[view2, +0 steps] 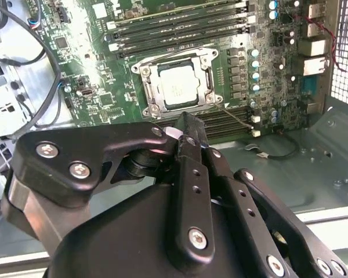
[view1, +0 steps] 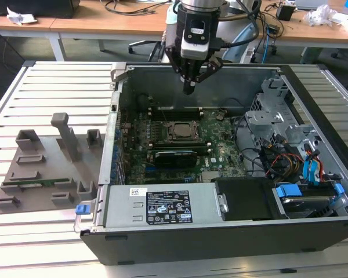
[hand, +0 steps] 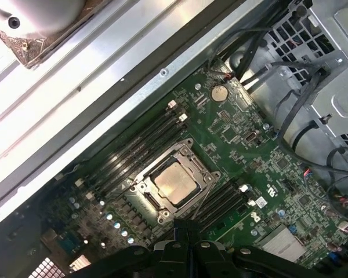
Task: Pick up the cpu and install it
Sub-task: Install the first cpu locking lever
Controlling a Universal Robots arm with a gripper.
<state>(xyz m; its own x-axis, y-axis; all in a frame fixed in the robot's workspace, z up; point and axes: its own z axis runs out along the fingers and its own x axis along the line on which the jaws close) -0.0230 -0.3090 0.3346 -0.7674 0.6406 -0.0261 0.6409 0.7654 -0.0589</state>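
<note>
Cpu (view2: 177, 88) already lies seated in its socket frame (view2: 177, 84) on the motherboard (hand: 232, 145). Your gripper (view1: 188, 87) hangs above that socket, fingers pressed together and empty. I judge placement done; the frame looks unlatched. The exterior view alone shows the grey fixture tray (view1: 40, 168) beside the case.

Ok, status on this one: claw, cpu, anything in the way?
Claw shut, empty, above the open case. Cpu seated in its socket on the board. Nothing between them.
</note>
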